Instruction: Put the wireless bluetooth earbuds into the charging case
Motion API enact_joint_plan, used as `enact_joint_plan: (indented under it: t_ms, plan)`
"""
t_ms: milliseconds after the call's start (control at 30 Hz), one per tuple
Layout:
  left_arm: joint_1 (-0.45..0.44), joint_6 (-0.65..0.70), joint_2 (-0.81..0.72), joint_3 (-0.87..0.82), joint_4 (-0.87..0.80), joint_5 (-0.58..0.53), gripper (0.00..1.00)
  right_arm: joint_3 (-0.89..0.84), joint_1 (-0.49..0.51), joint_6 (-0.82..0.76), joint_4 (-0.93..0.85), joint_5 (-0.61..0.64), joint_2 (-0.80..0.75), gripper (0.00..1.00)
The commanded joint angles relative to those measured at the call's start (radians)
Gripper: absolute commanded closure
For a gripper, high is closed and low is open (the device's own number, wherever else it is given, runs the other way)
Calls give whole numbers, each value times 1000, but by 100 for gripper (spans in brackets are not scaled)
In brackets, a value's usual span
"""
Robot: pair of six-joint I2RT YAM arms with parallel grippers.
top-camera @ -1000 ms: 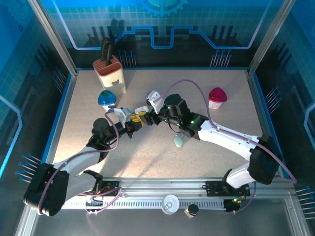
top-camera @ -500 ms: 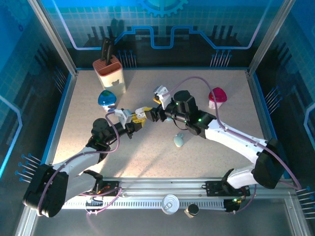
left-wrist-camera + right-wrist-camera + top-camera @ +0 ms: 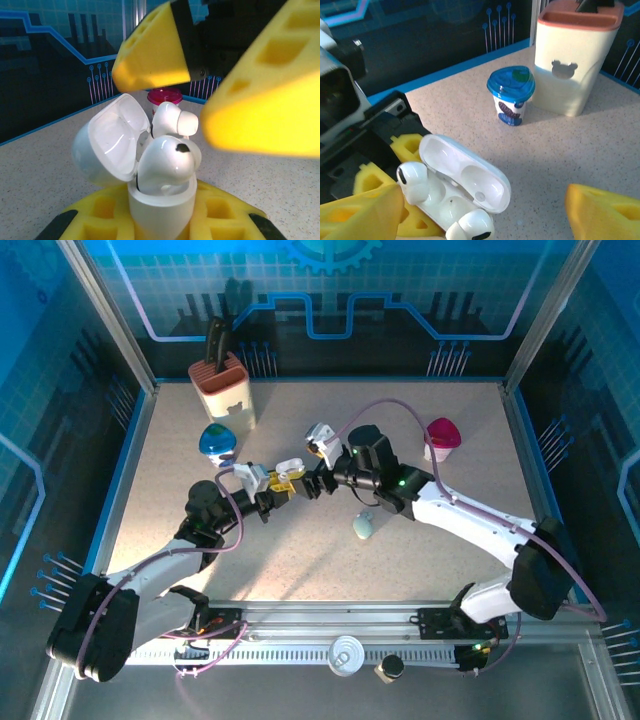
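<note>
Left arm reaches toward mid-table (image 3: 300, 570); left gripper (image 3: 277, 489) clenched on open charging case (image 3: 161, 207), earbuds (image 3: 167, 165) standing in it; right arm bends in from right edge, right gripper (image 3: 308, 484) spread around case.

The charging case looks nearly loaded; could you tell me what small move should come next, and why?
Probably press the nearer earbud down with the right gripper: both earbuds sit in the open charging case, held by the left gripper, but this one seems to stand proud.
</note>
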Motion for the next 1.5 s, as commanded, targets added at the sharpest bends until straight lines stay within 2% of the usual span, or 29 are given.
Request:
enact_joint_plan:
  t_ms: [0,100,300,600,867,1133,1467]
  plan:
    - [0,10,6,23,22,34,89,36,9,-17,-36,16,27,16]
    - [0,14,4,24,22,36,89,52,5,21,-52,64,34,19]
    - [0,16,9,26,20,37,89,47,-17,67,-48,62,21,22]
    - [0,10,29,30,29,32,89,18,-21,68,21,-95,-29,21]
    - [0,-4,29,29,50,38,90,-45,-92,162,57,-94,-92,23]
    - [0,-11,10,29,38,49,90,-82,-120,125,-11,-81,-96,28]
    - [0,-31,10,36,40,55,89,-74,-119,116,1,-109,-50,28]
